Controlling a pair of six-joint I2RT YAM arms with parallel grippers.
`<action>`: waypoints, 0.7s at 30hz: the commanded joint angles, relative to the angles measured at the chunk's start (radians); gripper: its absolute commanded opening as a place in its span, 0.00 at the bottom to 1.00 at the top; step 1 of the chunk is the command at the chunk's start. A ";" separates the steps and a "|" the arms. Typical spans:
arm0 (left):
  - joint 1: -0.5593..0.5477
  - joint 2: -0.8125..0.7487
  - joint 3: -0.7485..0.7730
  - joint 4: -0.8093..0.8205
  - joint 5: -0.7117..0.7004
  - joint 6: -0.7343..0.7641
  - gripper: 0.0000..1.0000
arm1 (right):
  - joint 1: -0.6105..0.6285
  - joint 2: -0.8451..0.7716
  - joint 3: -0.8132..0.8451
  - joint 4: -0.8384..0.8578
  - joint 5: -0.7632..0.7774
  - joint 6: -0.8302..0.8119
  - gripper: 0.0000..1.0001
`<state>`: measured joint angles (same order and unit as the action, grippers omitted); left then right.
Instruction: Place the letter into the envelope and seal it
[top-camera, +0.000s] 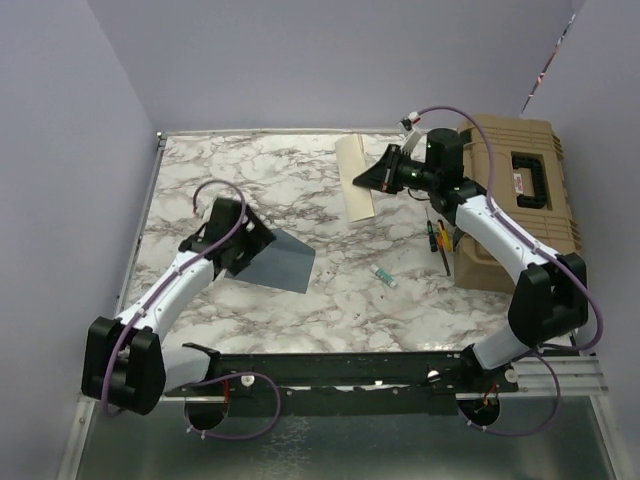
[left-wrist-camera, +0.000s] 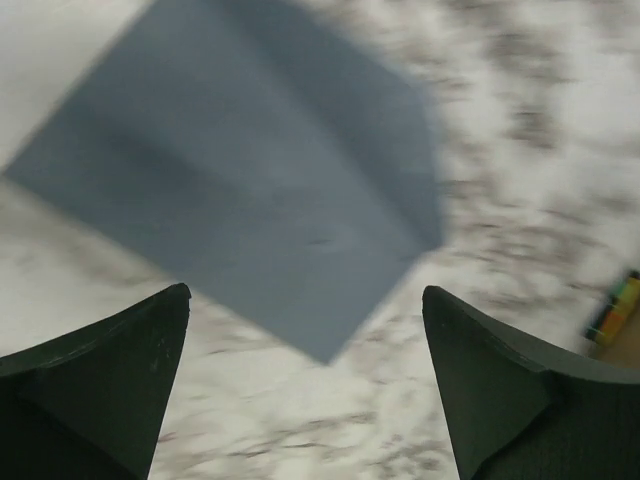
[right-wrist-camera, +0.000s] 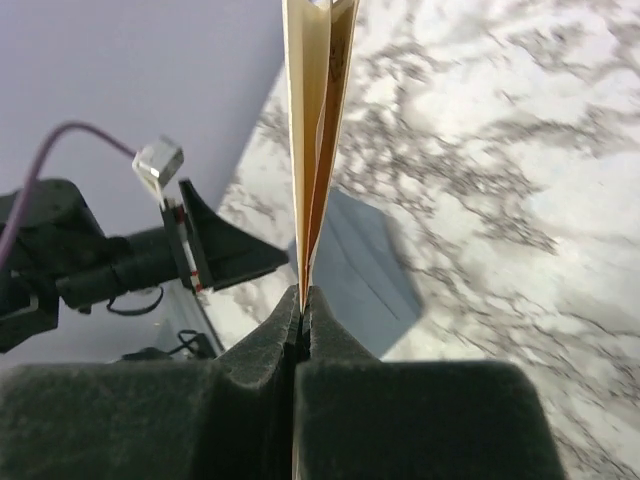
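The slate blue-grey envelope (top-camera: 283, 262) lies flat on the marble table left of centre. It fills the upper part of the left wrist view (left-wrist-camera: 250, 170), one corner pointing at the camera. My left gripper (top-camera: 250, 245) hovers at the envelope's left edge, open and empty (left-wrist-camera: 305, 291). My right gripper (top-camera: 362, 180) is at the far middle of the table, shut on the tan letter (top-camera: 353, 190). In the right wrist view the letter (right-wrist-camera: 315, 120) stands edge-on, folded, pinched between the closed jaws (right-wrist-camera: 302, 295), with the envelope (right-wrist-camera: 365, 270) on the table beyond.
A tan toolbox (top-camera: 520, 200) stands at the right side. Screwdrivers (top-camera: 438, 240) lie beside its left edge, and a small white and green item (top-camera: 385, 277) lies near the table's centre. Lavender walls close in the back and both sides.
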<state>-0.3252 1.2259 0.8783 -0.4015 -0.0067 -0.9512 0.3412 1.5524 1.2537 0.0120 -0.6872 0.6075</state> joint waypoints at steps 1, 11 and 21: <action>0.079 -0.139 -0.253 -0.222 -0.160 -0.148 0.99 | 0.021 0.057 -0.059 -0.031 0.121 -0.074 0.00; 0.167 -0.078 -0.387 0.002 -0.127 -0.161 0.98 | 0.030 0.133 -0.096 0.073 0.104 -0.043 0.00; 0.209 0.343 -0.195 0.169 0.081 0.061 0.85 | 0.047 0.374 0.056 0.081 0.151 -0.051 0.00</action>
<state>-0.1223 1.3853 0.6632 -0.2554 -0.0845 -1.0084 0.3721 1.8023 1.1824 0.1249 -0.5961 0.5743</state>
